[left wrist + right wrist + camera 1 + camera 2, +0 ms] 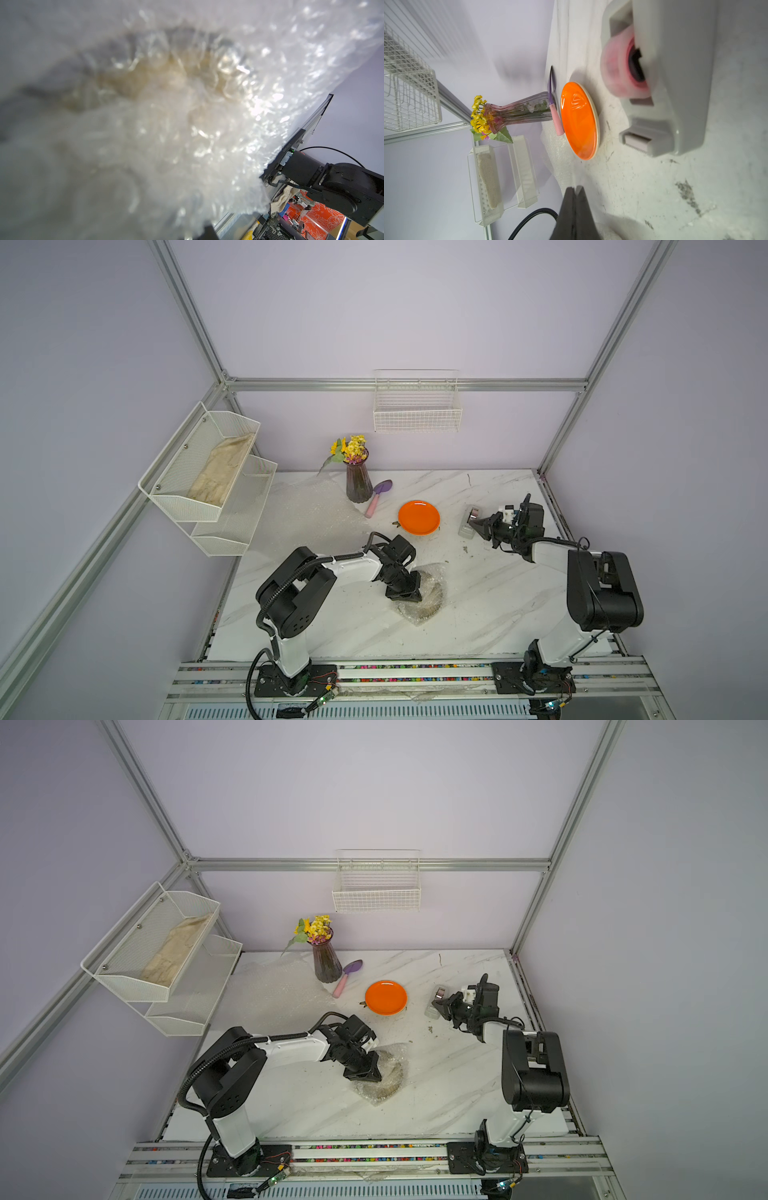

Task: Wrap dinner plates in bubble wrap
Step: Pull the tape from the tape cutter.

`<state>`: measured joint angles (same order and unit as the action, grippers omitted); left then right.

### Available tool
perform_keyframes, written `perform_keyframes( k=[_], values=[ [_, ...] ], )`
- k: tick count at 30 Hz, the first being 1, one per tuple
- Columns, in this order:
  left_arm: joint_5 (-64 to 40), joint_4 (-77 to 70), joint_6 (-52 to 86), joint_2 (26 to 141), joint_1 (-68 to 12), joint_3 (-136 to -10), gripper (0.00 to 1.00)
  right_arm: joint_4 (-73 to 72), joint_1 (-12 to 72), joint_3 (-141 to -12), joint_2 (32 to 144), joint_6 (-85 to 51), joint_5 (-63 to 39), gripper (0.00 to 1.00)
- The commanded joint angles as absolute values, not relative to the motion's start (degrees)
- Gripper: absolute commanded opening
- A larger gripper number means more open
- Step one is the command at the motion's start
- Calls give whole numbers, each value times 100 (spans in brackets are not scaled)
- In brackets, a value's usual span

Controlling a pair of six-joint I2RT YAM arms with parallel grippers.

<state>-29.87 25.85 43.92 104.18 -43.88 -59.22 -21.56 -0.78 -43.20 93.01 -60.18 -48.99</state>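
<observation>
Both top views show the left gripper closest to us, pointing down onto a lumpy bundle of bubble wrap on the table. A plate with a dark pattern sits inside the bundle, so this plate looks mostly wrapped. The jaws are hidden, but the left wrist view is full of bunched-up wrap. I think the closed jaws are pinching it so the folds do not pop open. A bit farther back, the right gripper has its fingers pressed together with nothing seen between them. It sits just beside the grey tape dispenser, likely because tape is needed to keep the bundle shut. Next comes the orange plate, bare and waiting. A pale rim under it may be another plate. Off to the left, a flat sheet of bubble wrap lies ready. Farthest are the flower vase and a little shovel.
</observation>
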Motion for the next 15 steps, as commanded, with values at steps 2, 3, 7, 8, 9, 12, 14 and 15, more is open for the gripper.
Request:
perform_keyframes(
  k=[2,3,7,8,9,12,14,15],
  values=[
    [-2312,3214,4356,10829,-4430,-5484,10,-2062,226,-3619,8706,-6436,-4985,0],
    [-2312,3216,4347,10828,-4430,-5476,10,-2080,312,-3448,8512,-6491,-4943,0],
    [-2327,3190,4333,10827,-4430,-5449,10,-1966,533,-2922,7995,-6592,-4746,0],
    [-2337,3190,4324,10827,-4429,-5445,10,-1935,560,-2833,7920,-6591,-4722,0],
    [-2338,3191,4321,10828,-4429,-5440,10,-1956,581,-2757,7902,-6576,-4705,0],
    [-2343,3190,4306,10811,-4430,-5408,10,-2182,695,-2526,8095,-6571,-4720,0],
    [-2330,3190,4296,10799,-4425,-5380,10,-2420,752,-2343,8329,-6523,-4661,0],
    [-2315,3190,4298,10802,-4430,-5371,10,-2542,764,-2280,8491,-6493,-4650,0]
  ],
)
